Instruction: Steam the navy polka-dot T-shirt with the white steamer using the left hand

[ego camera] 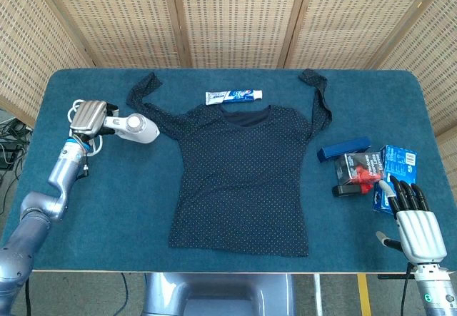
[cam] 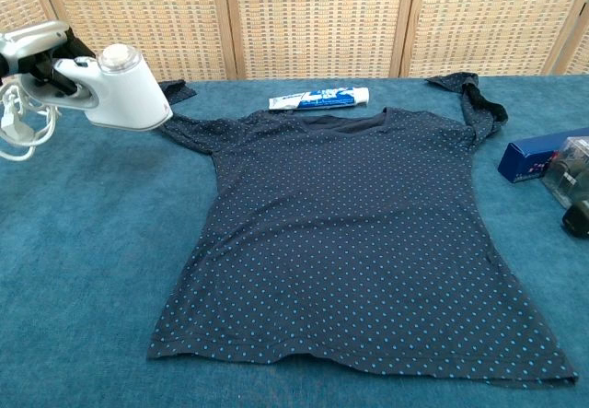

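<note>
Nearest, our right hand (ego camera: 418,227) hovers over the table's (ego camera: 86,209) front edge, fingers spread and holding nothing. Farther in, the navy polka-dot T-shirt (ego camera: 246,177) lies flat mid-table. Left of its sleeve, our left hand (ego camera: 88,117) grips the white steamer (ego camera: 132,127). Beyond the collar lies a toothpaste tube (ego camera: 234,96).

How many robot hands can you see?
2. The left hand is over the table's left side, holding the white steamer beside the shirt's sleeve. The right hand is at the table's front right corner, fingers apart, holding nothing.
</note>
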Controlling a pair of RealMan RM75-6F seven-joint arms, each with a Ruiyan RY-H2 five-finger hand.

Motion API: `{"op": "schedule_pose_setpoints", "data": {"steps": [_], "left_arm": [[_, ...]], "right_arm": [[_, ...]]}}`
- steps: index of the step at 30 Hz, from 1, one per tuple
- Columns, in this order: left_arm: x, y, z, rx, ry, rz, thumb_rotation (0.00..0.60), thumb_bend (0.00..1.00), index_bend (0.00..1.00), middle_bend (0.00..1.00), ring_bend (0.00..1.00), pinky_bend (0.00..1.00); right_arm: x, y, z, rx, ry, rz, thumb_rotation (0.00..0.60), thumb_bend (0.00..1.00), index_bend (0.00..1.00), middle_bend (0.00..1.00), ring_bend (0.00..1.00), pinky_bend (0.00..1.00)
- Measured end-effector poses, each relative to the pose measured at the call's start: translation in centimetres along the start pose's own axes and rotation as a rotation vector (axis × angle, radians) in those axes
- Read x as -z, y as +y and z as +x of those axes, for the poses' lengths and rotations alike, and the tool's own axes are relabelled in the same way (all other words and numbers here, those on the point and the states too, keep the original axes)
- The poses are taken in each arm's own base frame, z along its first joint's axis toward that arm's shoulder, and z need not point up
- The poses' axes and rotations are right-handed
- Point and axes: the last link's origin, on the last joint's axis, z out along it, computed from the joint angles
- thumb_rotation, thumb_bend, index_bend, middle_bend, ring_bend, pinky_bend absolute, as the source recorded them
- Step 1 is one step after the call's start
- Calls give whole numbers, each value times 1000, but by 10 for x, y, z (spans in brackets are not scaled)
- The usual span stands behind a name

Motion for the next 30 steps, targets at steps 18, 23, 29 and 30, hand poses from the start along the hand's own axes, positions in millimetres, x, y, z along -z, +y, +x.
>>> {"op": "schedule_pose_setpoints", "data": {"steps": [18, 23, 29, 30], "left_arm": [[-6, 29, -43, 8, -75, 3, 600, 0, 728, 575, 561, 627], [-7, 28, -50, -33, -124, 20, 600, 0, 412, 311, 364, 500], [-9, 33, -54, -74, -162, 15, 600, 0, 133, 51, 112, 235], [-9, 34, -53, -75, -162, 10, 600, 0, 61, 9, 48, 151]], "right_arm": [[-4, 8, 1, -11, -1, -28, 600, 0, 8, 0, 0, 0], [-3, 8, 1, -14, -1, -25, 600, 0, 8, 0, 0, 0], [-2, 8, 3, -16, 5, -20, 600, 0, 8, 0, 0, 0], [-2, 7, 3, -17, 7, -18, 600, 0, 8, 0, 0, 0]]}}
